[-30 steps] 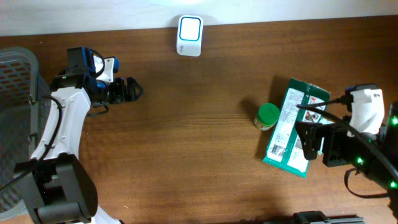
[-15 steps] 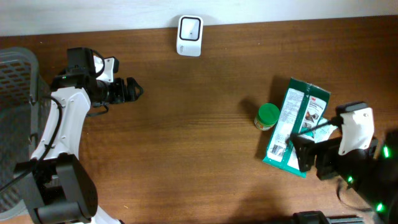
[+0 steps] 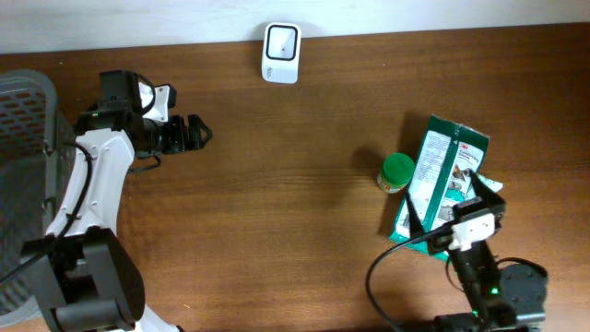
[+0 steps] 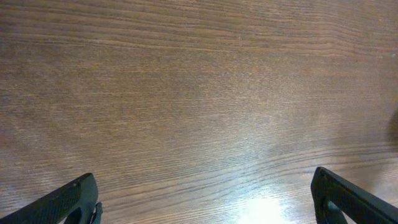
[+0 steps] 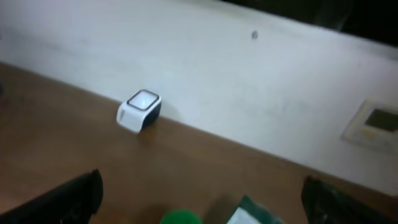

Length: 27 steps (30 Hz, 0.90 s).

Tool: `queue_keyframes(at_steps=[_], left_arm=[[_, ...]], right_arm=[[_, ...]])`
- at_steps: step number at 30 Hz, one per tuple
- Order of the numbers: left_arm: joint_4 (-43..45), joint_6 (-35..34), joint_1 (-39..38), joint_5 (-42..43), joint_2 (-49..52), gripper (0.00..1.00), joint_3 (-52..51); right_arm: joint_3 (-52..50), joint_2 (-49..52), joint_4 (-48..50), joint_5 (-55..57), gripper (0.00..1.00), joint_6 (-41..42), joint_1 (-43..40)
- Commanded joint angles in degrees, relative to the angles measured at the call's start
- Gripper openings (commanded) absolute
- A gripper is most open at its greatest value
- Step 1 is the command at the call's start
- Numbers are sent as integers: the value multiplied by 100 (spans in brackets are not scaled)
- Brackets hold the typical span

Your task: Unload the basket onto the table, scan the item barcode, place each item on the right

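Observation:
The item, a green printed packet [image 3: 442, 171], lies flat at the right of the table, and its top edge shows in the right wrist view [image 5: 249, 213]. Beside its left edge stands a small jar with a green lid [image 3: 397, 171] [image 5: 180, 218]. The white scanner [image 3: 281, 53] [image 5: 140, 111] sits against the back wall. My right gripper [image 3: 450, 203] [image 5: 200, 182] hovers open above the packet's near half, holding nothing. My left gripper [image 3: 191, 134] [image 4: 202, 186] is open over bare wood at the far left.
A grey mesh basket [image 3: 23, 120] stands at the left edge. The wooden table [image 3: 277, 212] runs from the left gripper to the jar. A white wall [image 5: 249, 93] bounds the back, with a wall plate [image 5: 376, 121] at the right.
The right arm has pulled back from the right edge to the front of the table, and its gripper now points toward the back wall over the packet. The left arm has not moved.

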Motion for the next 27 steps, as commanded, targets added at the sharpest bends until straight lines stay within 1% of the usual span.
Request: queue_keyframes(at_steps=[1, 3, 8, 9, 14, 27], left_arm=[[-7, 48, 0, 4, 2, 99, 0], [-7, 48, 0, 4, 2, 99, 0], [-7, 48, 0, 2, 2, 99, 0], [-7, 48, 0, 4, 2, 99, 0], [-7, 48, 0, 4, 2, 99, 0], [-7, 48, 0, 4, 2, 99, 0]], right_arm=[[-586, -201, 393, 11, 98, -844, 203], [-957, -354, 485, 11, 98, -1047, 234], [-1895, -946, 1073, -101, 98, -1043, 234], [-2026, -1115, 1025, -87, 98, -1047, 232], [-2031, -1097, 610, -55, 98, -1040, 223], [-2031, -1095, 612, -55, 98, -1040, 223]])
